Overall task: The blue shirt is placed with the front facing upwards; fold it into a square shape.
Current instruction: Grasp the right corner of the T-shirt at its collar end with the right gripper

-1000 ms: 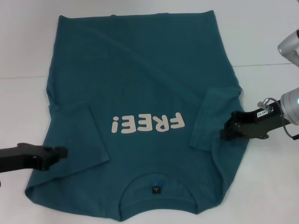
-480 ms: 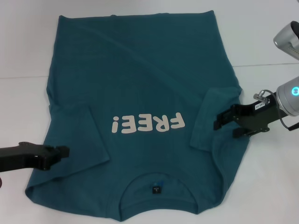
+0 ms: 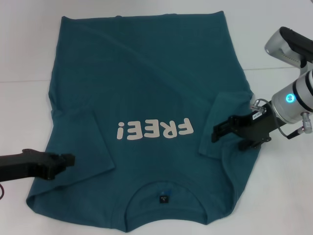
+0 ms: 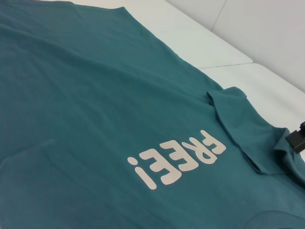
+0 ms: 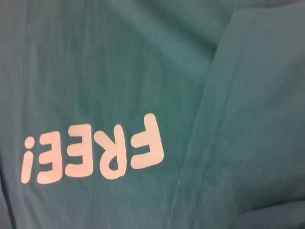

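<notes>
The blue shirt (image 3: 146, 98) lies flat on the white table, front up, with its white "FREE!" lettering (image 3: 154, 131) and its collar label (image 3: 163, 199) toward me. Both short sleeves are folded inward onto the body; the right sleeve (image 3: 220, 122) shows as a flap. My right gripper (image 3: 227, 141) hovers over that sleeve's outer edge, open, with nothing between its fingers. My left gripper (image 3: 66, 160) sits low at the shirt's left edge, beside the folded left sleeve (image 3: 80, 147). The right wrist view shows the lettering (image 5: 93, 155) and the sleeve's hem (image 5: 209, 95). The left wrist view shows the lettering (image 4: 176, 157).
The white table (image 3: 24, 54) surrounds the shirt, with a seam line running across it at the left and right. Bare table lies left and right of the shirt. The right gripper's black tip (image 4: 298, 136) shows at the edge of the left wrist view.
My right gripper has moved left, farther over the folded right sleeve, and its wrist has turned. The left gripper has crept slightly right. The shirt lies the same.
</notes>
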Motion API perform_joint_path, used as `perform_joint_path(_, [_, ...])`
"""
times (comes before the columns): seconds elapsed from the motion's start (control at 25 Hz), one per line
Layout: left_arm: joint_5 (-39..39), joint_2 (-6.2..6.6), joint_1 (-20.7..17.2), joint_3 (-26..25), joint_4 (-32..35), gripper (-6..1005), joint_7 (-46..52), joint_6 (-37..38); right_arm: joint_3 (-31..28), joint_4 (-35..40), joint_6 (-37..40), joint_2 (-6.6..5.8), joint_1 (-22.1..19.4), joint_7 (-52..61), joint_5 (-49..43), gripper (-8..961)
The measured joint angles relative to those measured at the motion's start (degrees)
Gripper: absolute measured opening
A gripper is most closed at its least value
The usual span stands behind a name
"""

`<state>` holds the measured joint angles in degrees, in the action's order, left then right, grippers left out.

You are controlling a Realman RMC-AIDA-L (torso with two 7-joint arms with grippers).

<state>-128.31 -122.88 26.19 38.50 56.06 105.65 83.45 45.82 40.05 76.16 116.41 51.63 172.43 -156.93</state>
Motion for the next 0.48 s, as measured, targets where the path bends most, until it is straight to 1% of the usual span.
perform_joint_path(0.08, [0.0,0.01,0.0,-0.1,-0.3,51,-0.3,0.0,-0.5,-0.4,0.0,0.27,0.8,0.0,-1.5,861])
perform_joint_path(0.2, [0.2,0.19,0.0,-0.2,-0.9,51,-0.9,0.0,-2.8,-0.5,0.1,0.79,1.8,0.1,-4.8,869])
perform_joint_path(0.28, [0.4,0.23,0.0,-0.3,-1.2,51,-1.2,0.0,-4.5,-0.6,0.3,0.93,2.2,0.1,-6.9,869])
perform_joint_path(0.48, [0.5,0.25,-0.2,-0.3,-1.3,51,-1.5,0.0,-5.0,-1.4,0.0,0.99,2.3,0.1,-7.5,868])
